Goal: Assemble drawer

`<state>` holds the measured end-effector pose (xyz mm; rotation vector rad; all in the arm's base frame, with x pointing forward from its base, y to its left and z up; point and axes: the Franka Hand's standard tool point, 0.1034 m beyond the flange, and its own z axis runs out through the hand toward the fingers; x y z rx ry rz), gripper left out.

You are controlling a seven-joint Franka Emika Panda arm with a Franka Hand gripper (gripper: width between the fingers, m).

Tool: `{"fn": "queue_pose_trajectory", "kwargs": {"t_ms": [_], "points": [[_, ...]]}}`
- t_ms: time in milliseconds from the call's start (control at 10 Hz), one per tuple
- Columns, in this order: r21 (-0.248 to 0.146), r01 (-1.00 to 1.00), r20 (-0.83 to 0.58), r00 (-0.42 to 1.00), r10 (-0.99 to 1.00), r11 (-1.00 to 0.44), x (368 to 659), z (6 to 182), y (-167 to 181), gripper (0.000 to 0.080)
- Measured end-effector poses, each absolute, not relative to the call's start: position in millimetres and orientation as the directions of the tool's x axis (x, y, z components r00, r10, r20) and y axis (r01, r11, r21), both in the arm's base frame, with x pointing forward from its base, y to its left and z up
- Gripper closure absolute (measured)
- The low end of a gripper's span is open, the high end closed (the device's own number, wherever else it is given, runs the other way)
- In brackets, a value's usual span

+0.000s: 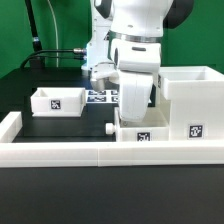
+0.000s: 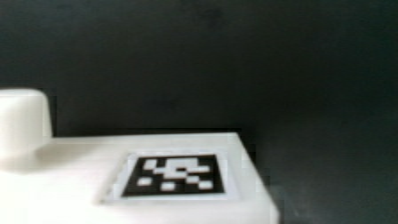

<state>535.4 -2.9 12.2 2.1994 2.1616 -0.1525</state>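
Observation:
My gripper (image 1: 133,117) reaches down from the white arm onto a small white tray (image 1: 141,131) with a square tag, just behind the front border wall. Its fingertips are hidden behind the hand and the tray, so I cannot tell whether it grips the tray. In the wrist view the tray's tagged face (image 2: 178,176) fills the lower part, very close and blurred, with a white rounded piece (image 2: 20,125) beside it. The large boxy housing (image 1: 190,98) stands touching the tray on the exterior view's right. A second small tray (image 1: 57,100) sits apart on the exterior view's left.
The low white border wall (image 1: 90,152) runs along the front and up the exterior view's left side (image 1: 9,125). The marker board (image 1: 103,97) lies behind the gripper. Black cables hang at the back left (image 1: 40,45). The table top is black.

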Motion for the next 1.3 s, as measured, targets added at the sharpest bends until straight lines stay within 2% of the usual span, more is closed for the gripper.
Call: {"fn": "queue_pose_trajectory", "kwargs": {"t_ms": [700,800,900,1000,1100,1200,1300], "points": [[-0.026,1.000,-0.104,0.014,0.994,-0.016,538,13.4,8,0.0757],[-0.027,0.999,-0.105,0.019,0.994,-0.022,538,13.8,7,0.0691],[-0.024,0.999,-0.105,0.026,0.994,-0.029,538,15.2,7,0.0490],[-0.021,0.999,-0.105,0.035,0.994,-0.038,540,18.1,8,0.0355],[-0.021,0.999,-0.106,0.039,0.994,-0.041,541,24.4,9,0.0355],[-0.027,0.999,-0.110,0.039,0.993,-0.042,542,32.5,10,0.0210],[-0.036,0.998,-0.115,0.042,0.993,-0.046,543,41.2,10,0.0210]]}}
